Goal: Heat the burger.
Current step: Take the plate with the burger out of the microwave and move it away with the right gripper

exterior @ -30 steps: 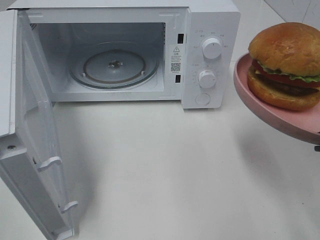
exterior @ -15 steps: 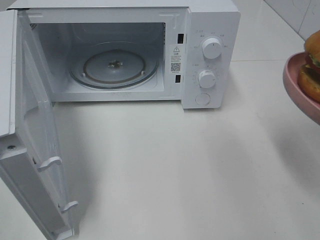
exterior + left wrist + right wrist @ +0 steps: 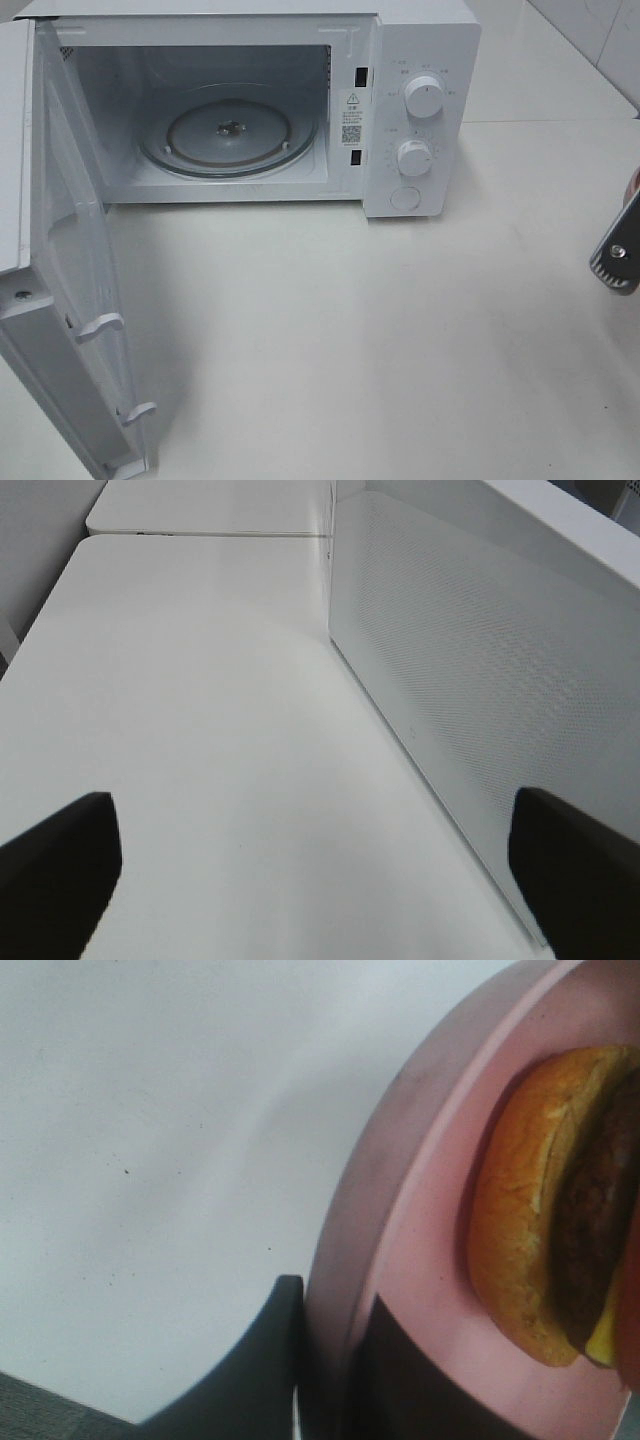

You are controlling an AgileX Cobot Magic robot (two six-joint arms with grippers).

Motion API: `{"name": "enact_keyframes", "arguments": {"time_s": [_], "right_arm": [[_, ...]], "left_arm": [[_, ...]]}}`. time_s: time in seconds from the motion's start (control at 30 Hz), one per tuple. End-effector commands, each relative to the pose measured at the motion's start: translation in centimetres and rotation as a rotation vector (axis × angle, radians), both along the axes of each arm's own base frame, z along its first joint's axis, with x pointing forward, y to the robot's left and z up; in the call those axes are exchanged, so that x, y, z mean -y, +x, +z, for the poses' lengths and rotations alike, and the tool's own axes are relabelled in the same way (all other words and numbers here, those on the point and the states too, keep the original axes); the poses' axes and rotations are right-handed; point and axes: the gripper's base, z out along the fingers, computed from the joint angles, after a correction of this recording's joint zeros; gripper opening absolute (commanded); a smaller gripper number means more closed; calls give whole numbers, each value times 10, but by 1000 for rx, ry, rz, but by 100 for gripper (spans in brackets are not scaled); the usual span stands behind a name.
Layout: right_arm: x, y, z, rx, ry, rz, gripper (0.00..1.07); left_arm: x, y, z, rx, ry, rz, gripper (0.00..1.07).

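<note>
The burger (image 3: 530,1220) shows only in the right wrist view, lying on a pink plate (image 3: 420,1160). My right gripper (image 3: 340,1370) is shut on that plate's rim, one dark finger (image 3: 260,1360) beneath it and one on top. In the exterior high view the burger is out of frame; only a grey part of the right arm (image 3: 613,255) shows at the right edge. My left gripper (image 3: 320,870) is open and holds nothing, high over the table beside a perforated white panel (image 3: 480,680).
The white microwave (image 3: 420,60) stands at the back with its door (image 3: 70,280) swung wide open to the left. A glass turntable (image 3: 228,135) lies inside. Two knobs (image 3: 424,97) sit on the right panel.
The plate with the burger has moved right and left the exterior high view. Only a bit of the right arm remains at that edge. The microwave has not moved.
</note>
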Motion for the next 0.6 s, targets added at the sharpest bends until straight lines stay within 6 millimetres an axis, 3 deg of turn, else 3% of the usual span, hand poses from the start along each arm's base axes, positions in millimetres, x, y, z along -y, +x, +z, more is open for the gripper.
{"name": "enact_keyframes", "arguments": {"time_s": [0.03,0.23,0.6], "right_arm": [[-1,9,1,59,-19,-53,0],[-7,17,-14,63,-8,-185,0],[-26,41,-18,92,-13,-298,0]], "left_arm": [[0,-3,0,25,-9,3,98],[0,-3,0,25,-9,3,98],[0,-3,0,25,-9,3,98]]}}
